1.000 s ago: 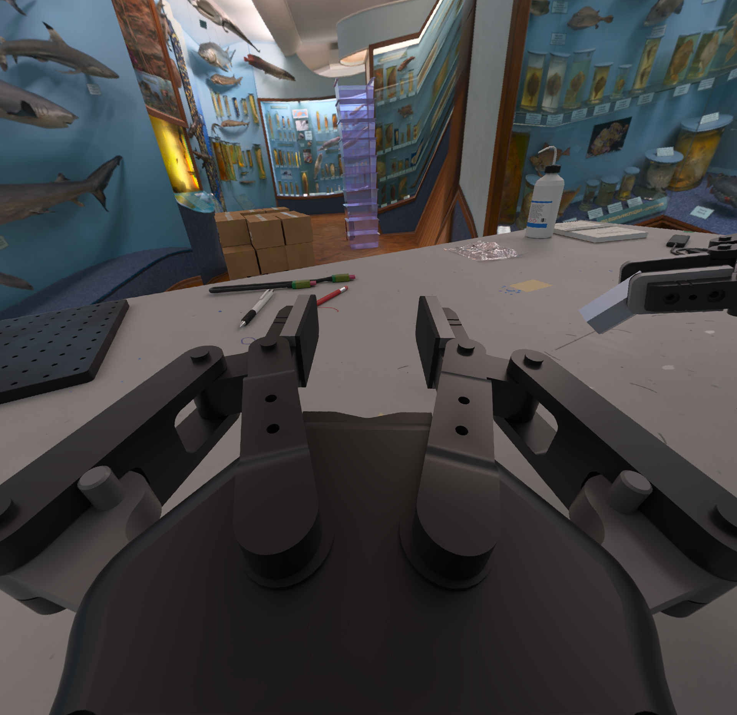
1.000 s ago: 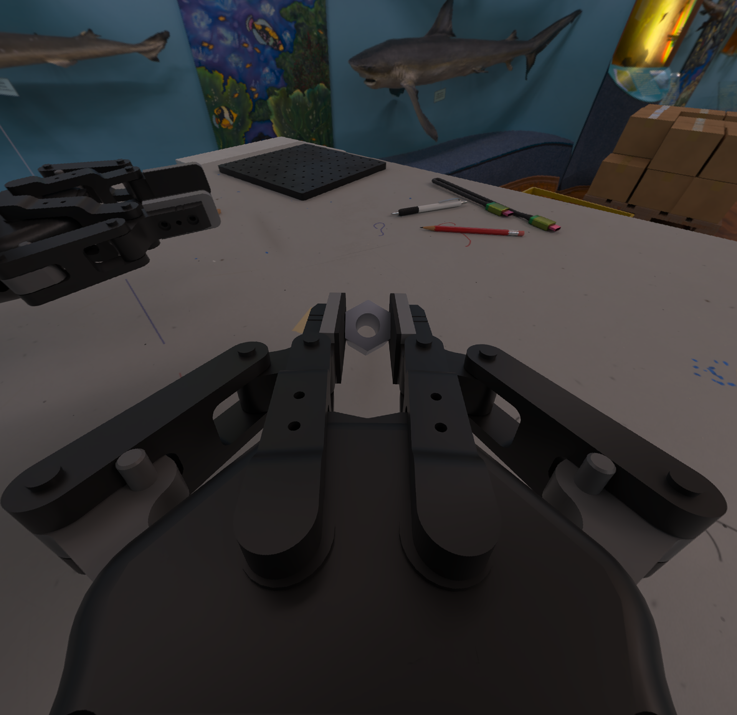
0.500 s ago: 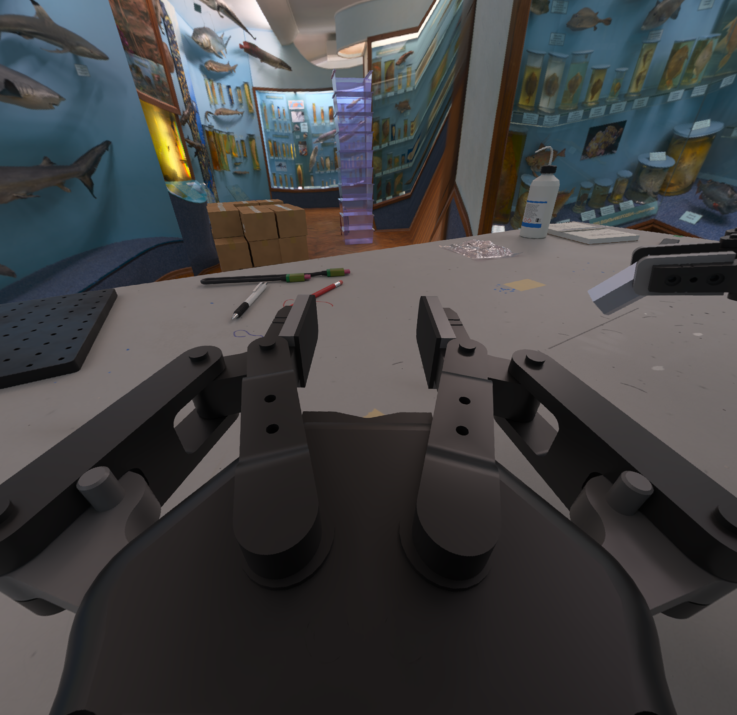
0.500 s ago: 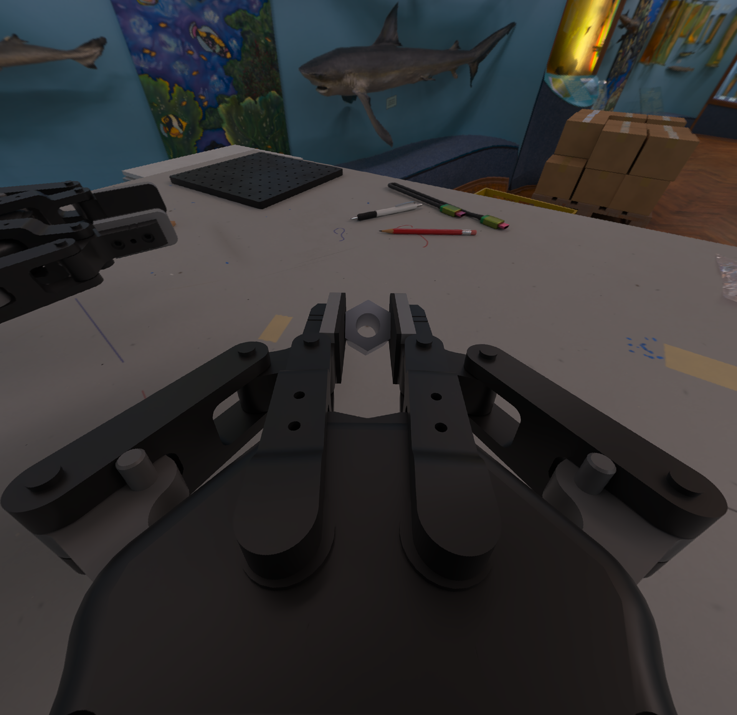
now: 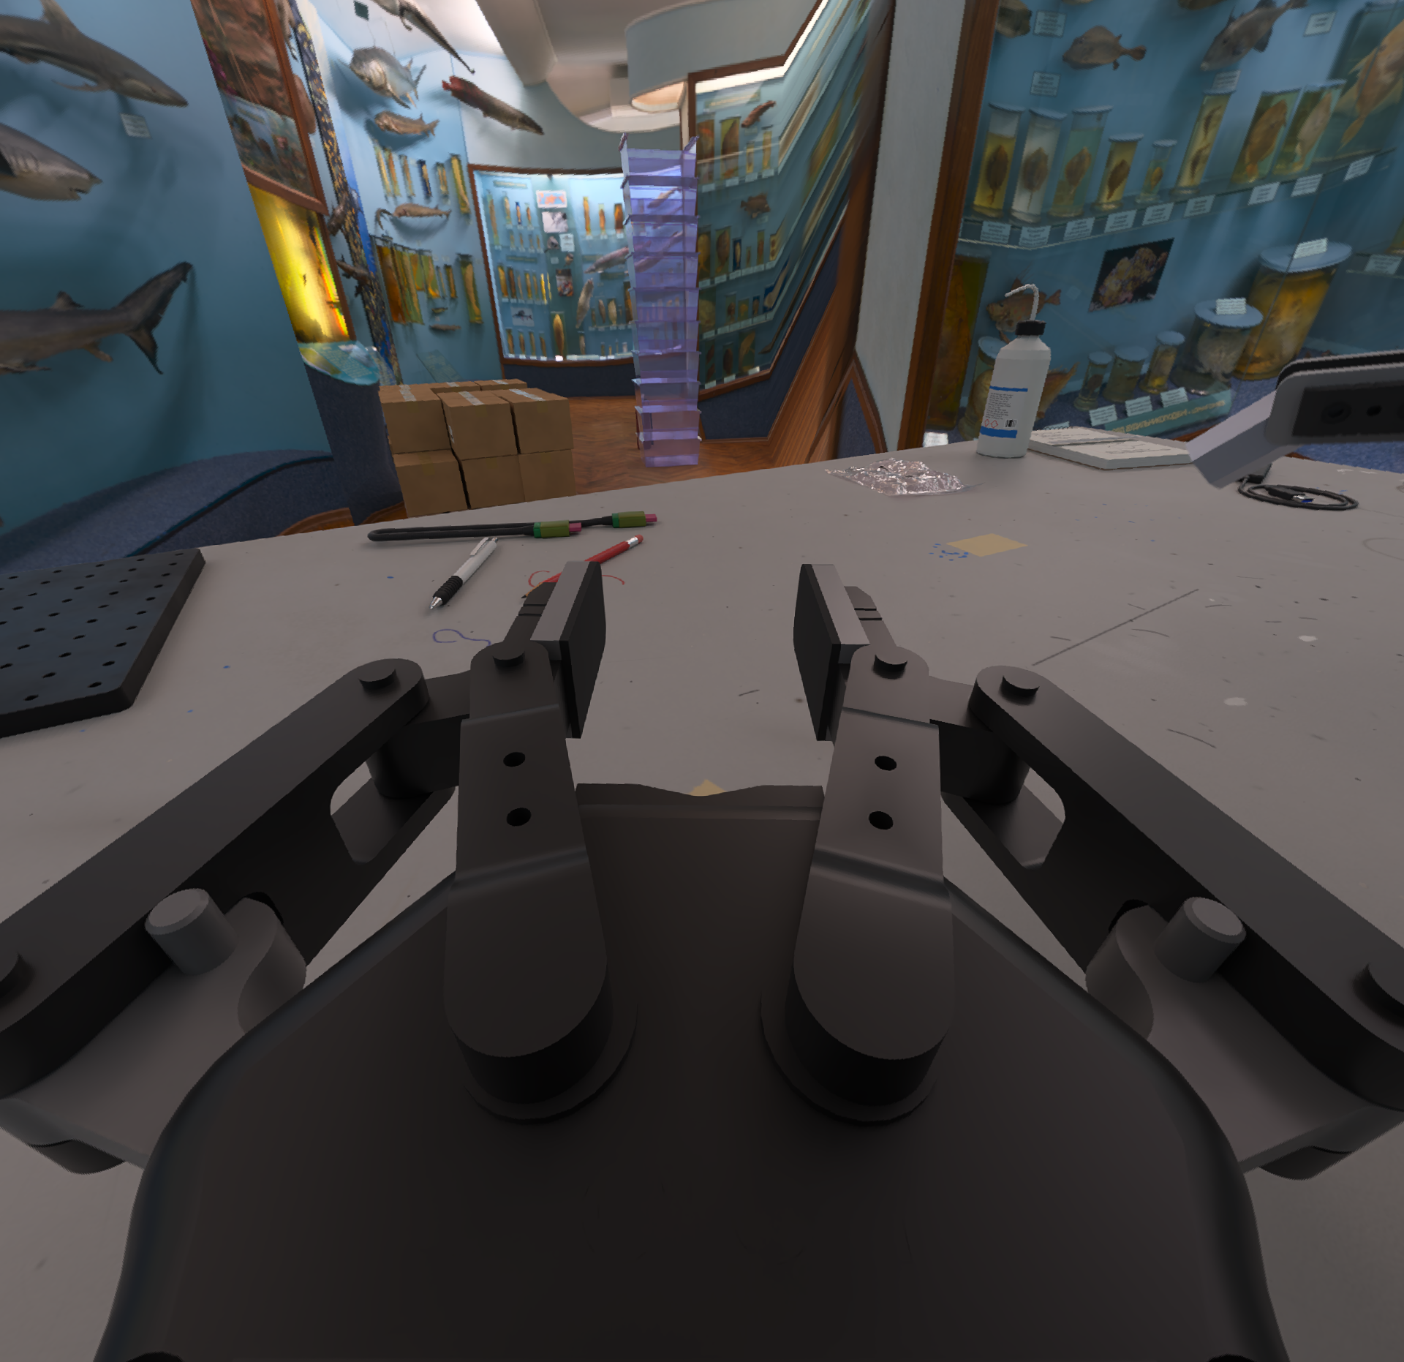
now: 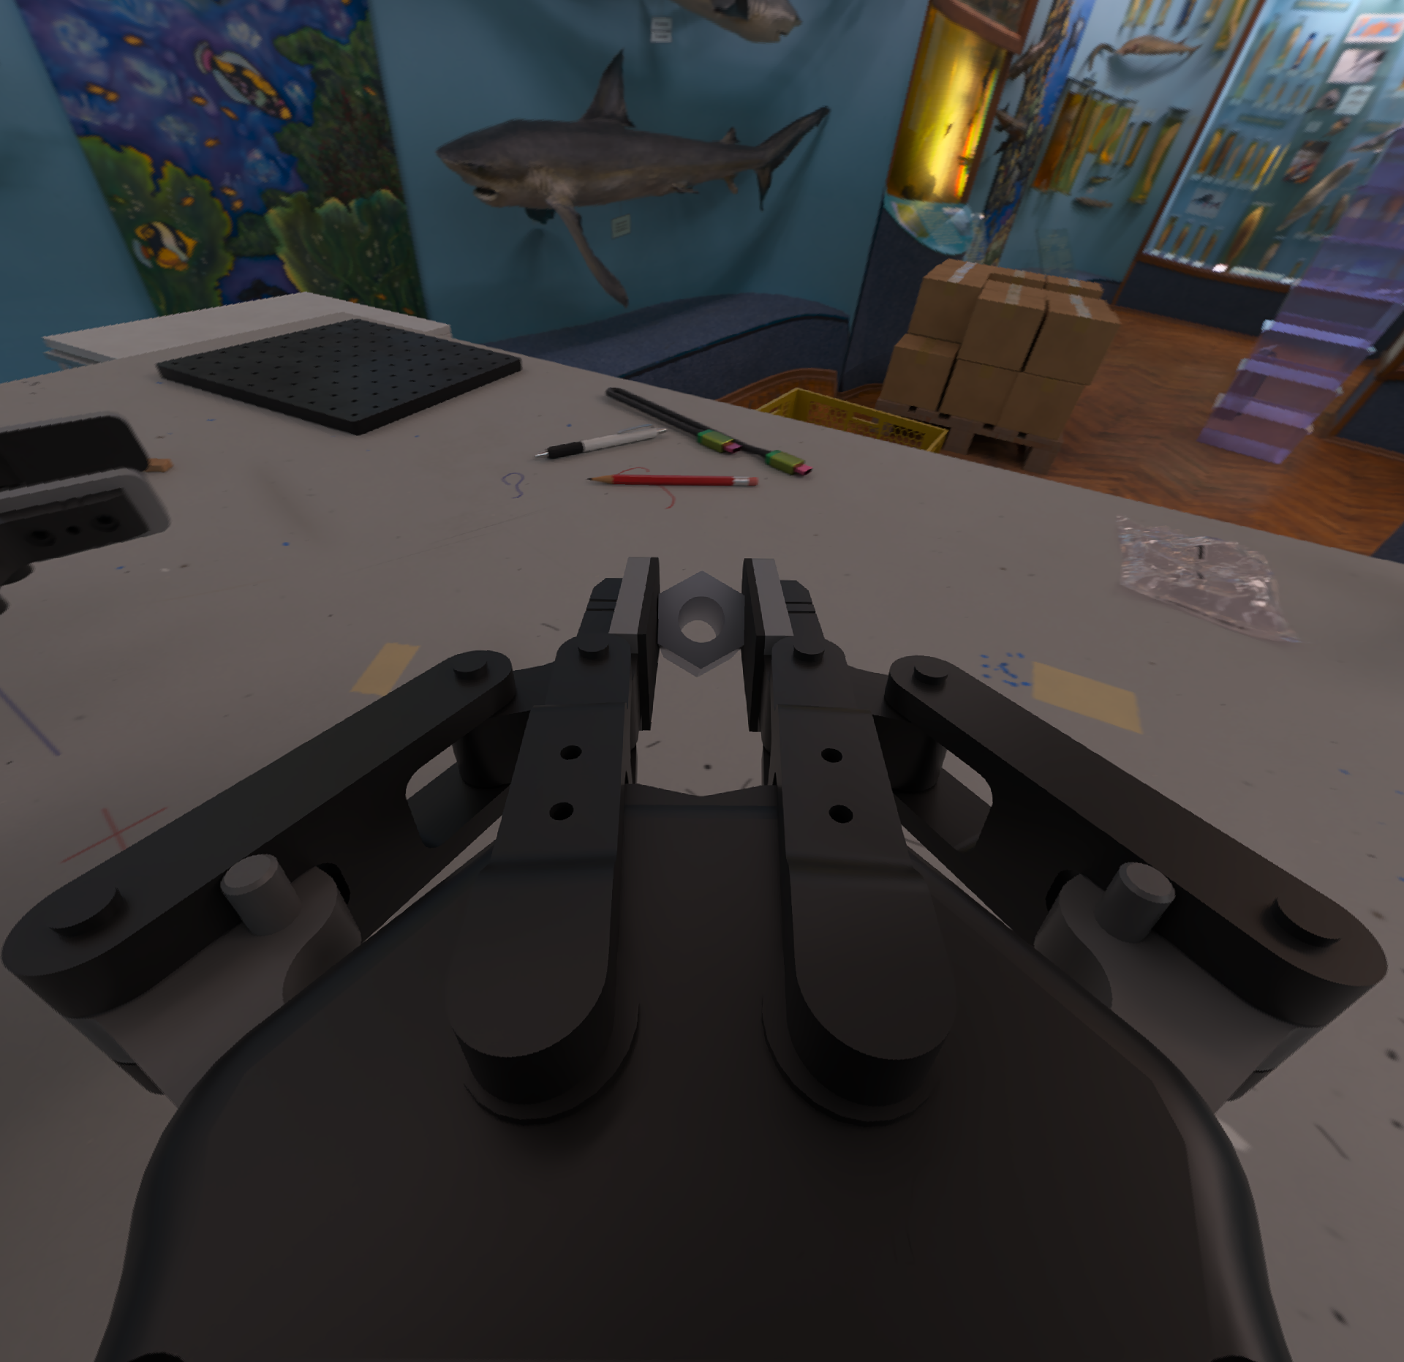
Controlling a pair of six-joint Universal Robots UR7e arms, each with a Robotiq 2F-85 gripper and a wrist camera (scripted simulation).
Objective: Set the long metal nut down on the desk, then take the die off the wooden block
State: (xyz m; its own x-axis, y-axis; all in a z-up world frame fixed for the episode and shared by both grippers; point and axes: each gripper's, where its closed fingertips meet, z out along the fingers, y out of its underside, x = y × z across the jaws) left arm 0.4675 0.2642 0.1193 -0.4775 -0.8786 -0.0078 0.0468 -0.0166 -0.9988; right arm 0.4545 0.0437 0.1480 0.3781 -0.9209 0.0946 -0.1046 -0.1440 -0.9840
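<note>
My right gripper [image 6: 699,603] is shut on the long metal nut [image 6: 699,625], a grey hexagon with a hole seen end-on, held above the grey desk [image 6: 874,565]. My left gripper [image 5: 699,641] is open and empty above the desk [image 5: 988,679]. It also shows at the left edge of the right wrist view [image 6: 68,505]. The right gripper's body shows at the right edge of the left wrist view [image 5: 1329,413]. A small tan corner [image 6: 159,465] peeks out behind the left gripper; I cannot tell what it is. No die is in view.
A black perforated board [image 6: 342,372] lies at the far left. A pen [image 6: 600,442], red pencil [image 6: 676,480] and black cable [image 6: 706,432] lie near the far edge. A clear plastic bag [image 6: 1193,577], yellow tape patches [image 6: 1083,695], a white bottle [image 5: 1010,391] and a notebook [image 5: 1109,448] are to the right.
The right gripper has swung to the right with the nut still held; the left gripper has slid to the left edge of its view. The left gripper has stayed open and shifted slightly.
</note>
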